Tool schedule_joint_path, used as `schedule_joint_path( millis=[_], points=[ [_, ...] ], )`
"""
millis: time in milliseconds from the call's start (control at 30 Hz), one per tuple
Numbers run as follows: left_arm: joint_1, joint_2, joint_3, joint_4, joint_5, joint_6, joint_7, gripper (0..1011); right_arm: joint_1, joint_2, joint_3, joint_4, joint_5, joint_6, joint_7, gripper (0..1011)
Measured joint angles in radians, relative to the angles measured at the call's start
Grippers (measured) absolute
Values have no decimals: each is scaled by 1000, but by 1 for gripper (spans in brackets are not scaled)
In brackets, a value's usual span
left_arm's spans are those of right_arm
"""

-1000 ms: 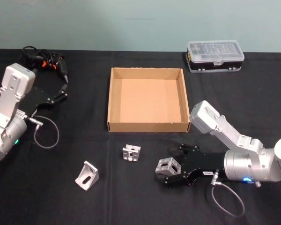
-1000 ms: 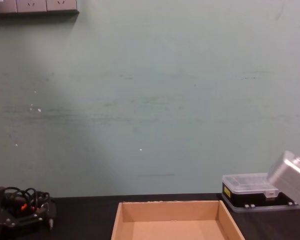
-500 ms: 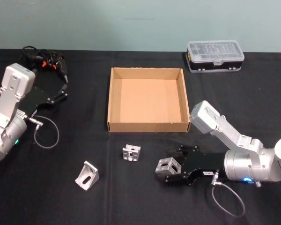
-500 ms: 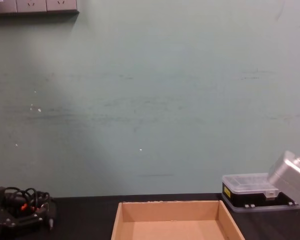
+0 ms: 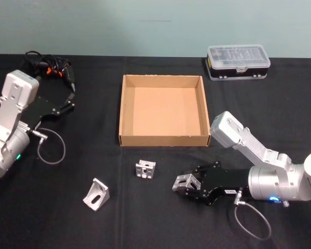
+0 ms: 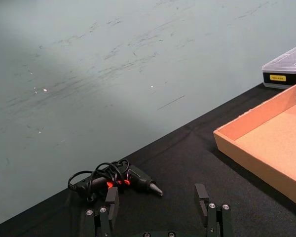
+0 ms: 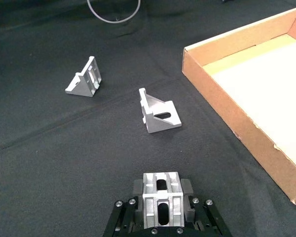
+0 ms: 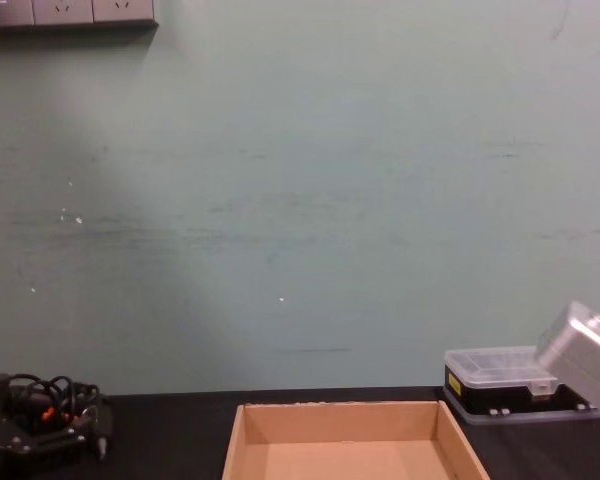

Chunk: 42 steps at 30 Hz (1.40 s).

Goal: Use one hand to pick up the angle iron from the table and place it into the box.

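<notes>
Three silver angle irons lie on the black table (image 5: 52, 218). My right gripper (image 5: 186, 185) is low over the near side, in front of the box, shut on one angle iron (image 5: 183, 181). In the right wrist view this angle iron (image 7: 162, 196) sits squeezed between the black pads (image 7: 137, 187). A second angle iron (image 5: 145, 168) and a third (image 5: 96, 195) lie loose to the left of it. The tan cardboard box (image 5: 163, 140) stands empty in the middle, beyond the gripper. My left gripper (image 5: 71, 99) is parked at the far left, open and holding nothing.
A clear-lidded plastic case (image 5: 238, 61) stands at the back right. A black tool with coiled cable (image 5: 49, 68) lies at the back left, just beyond the left gripper. A grey cable loop (image 5: 51, 146) hangs by the left arm. Bare black tabletop surrounds the loose irons.
The right gripper's fingers, spread around the angle iron a second ago, have closed onto it. The left arm has not moved.
</notes>
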Motion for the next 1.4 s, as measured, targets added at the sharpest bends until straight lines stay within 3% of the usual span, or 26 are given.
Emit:
schedule_joint_path(
  millis=[433,800,933,1100,1300,1400],
  points=[
    [0,0,0,0,0,0,0,1000,-6,-1,8,-2,4,-13,0,449],
    [0,0,0,0,0,0,0,1000,4,-49,106,-17,90,-83,-37,449],
    [0,0,0,0,0,0,0,1000,53,-99,127,6,105,-86,-77,449],
    [0,0,0,0,0,0,0,1000,126,-161,128,64,89,-74,-124,449],
    [0,0,0,0,0,0,0,1000,245,-247,93,184,25,-6,-179,449],
    [0,0,0,0,0,0,0,1000,307,-301,76,268,-3,58,-199,449]
  ],
)
